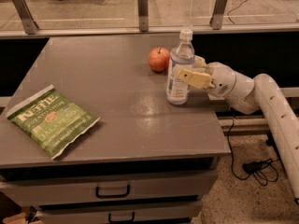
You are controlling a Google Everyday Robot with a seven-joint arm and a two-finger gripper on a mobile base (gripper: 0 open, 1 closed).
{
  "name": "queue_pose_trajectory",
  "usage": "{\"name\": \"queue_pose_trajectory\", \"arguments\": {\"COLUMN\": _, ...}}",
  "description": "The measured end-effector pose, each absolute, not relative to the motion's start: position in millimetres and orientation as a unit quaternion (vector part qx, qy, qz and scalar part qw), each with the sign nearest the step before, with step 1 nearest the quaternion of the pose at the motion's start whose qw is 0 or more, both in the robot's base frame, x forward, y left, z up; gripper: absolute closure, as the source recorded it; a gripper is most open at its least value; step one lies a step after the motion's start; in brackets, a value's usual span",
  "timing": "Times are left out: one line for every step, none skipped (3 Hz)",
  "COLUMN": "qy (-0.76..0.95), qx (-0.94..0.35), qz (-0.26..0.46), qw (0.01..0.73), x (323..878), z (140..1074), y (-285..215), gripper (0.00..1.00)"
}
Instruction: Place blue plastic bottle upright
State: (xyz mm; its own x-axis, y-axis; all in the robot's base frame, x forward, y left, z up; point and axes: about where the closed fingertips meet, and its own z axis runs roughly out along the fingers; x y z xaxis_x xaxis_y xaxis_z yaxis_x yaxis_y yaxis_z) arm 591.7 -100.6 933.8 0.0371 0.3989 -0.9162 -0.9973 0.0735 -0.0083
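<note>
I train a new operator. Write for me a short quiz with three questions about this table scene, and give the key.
1. What is the beige pincer, reaching in from the right, letting go of?
2. The clear plastic water bottle with white cap is: A lying flat; B upright; C upside down.
3. True or false: the round red apple touches the flat green crisp bag.
Key: 1 the water bottle; 2 B; 3 false, the apple is beside the bottle, the bag near the grey table's front left corner.
</note>
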Motion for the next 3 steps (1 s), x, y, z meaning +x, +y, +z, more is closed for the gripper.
{"name": "queue_pose_trajectory", "arguments": {"qy": 0.386, "qx": -0.378, "qz": 0.573, "qw": 0.616, "x": 590.5, "z": 932.3, "y": -105.3, "gripper": 0.61}}
{"name": "queue_pose_trajectory", "arguments": {"qy": 0.381, "qx": -0.379, "qz": 0.577, "qw": 0.615, "x": 587.7, "z": 931.7, "y": -108.4, "gripper": 0.37}}
{"name": "queue_pose_trajectory", "arguments": {"qy": 0.378, "qx": -0.378, "qz": 0.58, "qw": 0.615, "x": 585.3, "z": 931.3, "y": -109.4, "gripper": 0.14}}
